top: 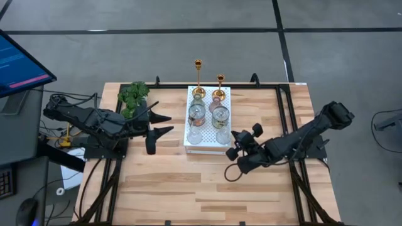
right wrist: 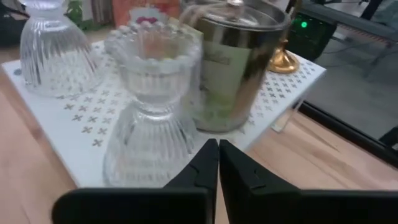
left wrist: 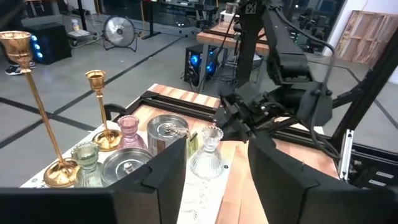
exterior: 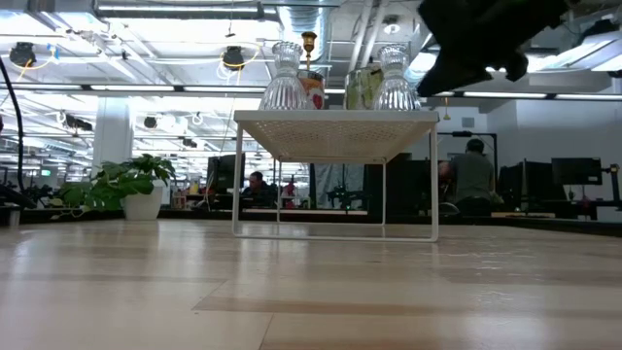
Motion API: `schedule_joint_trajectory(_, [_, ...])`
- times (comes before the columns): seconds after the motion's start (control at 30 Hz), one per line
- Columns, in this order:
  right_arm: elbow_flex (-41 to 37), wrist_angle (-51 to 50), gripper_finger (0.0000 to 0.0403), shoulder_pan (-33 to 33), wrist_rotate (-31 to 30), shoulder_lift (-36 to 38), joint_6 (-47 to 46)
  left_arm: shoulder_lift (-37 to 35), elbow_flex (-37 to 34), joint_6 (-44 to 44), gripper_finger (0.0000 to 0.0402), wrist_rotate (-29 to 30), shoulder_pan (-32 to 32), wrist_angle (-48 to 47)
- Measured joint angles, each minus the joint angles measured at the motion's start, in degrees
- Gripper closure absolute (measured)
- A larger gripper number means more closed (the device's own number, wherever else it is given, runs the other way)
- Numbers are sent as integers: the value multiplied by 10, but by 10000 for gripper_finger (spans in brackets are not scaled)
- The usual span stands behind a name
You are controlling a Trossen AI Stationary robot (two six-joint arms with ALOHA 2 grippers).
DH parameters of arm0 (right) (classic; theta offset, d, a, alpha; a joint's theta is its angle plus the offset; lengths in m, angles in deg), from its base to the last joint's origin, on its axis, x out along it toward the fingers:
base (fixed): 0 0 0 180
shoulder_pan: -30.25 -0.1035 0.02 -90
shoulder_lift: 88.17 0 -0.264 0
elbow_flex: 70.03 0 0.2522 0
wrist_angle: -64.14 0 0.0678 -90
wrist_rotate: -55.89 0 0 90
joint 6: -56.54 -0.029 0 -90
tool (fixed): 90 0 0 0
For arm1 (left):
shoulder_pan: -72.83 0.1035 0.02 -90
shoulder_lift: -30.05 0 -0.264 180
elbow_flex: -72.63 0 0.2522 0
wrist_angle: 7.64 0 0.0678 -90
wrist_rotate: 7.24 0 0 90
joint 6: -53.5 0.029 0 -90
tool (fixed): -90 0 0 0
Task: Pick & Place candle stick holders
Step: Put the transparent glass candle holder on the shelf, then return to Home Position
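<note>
Left gripper (top: 157, 130) hangs over the bench's left half, fingers apart and empty, pointing at the white board (top: 208, 145). All the candle stick holders sit on that board near the bench's far edge: two gold sticks (top: 198, 80) at the back, clear glass cups in front. Right gripper (top: 237, 142) is nearer, fingers pinched together on nothing. The near-right clear cup (right wrist: 152, 121) stands upright just ahead of them, so they'd need to spread before closing in.

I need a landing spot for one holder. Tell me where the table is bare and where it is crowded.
Bare: the wide wood strip along the near edge, in front of both arms, and the patch between the left hand and the white stand. Crowded: the stand's top, packed with glass cups, tins and gold sticks; the shut right hand sits beside its corner.
</note>
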Motion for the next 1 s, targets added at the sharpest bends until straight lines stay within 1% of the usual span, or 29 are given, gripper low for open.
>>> schedule_joint_trajectory(0.1, [0,37,400,6,10,1,48,0,0,0,231,-6,0,0])
schedule_joint_trajectory(0.2, [0,56,397,13,29,1,75,0,0,0,231,-7,0,0])
schedule_joint_trajectory(0.37, [0,77,402,24,40,1,108,0,0,0,231,-6,0,0])
schedule_joint_trajectory(0.5, [0,76,400,30,40,2,112,0,0,0,232,-7,0,0])
schedule_joint_trajectory(0.6, [1,73,402,21,39,23,120,0,0,0,232,-7,0,0])
schedule_joint_trajectory(0.7, [16,47,402,-2,27,65,146,-13,0,1,239,-8,0,-6])
schedule_joint_trajectory(0.77, [32,33,402,-14,14,101,176,-36,0,2,254,-8,0,-12])
schedule_joint_trajectory(0.83, [44,18,402,-22,6,146,210,-60,0,2,281,-7,0,-23])
schedule_joint_trajectory(0.93, [53,18,402,-19,9,220,276,-96,0,23,339,-6,0,-37])
schedule_joint_trajectory(1.0, [54,20,403,-9,34,272,317,-118,0,48,381,-19,0,-39])
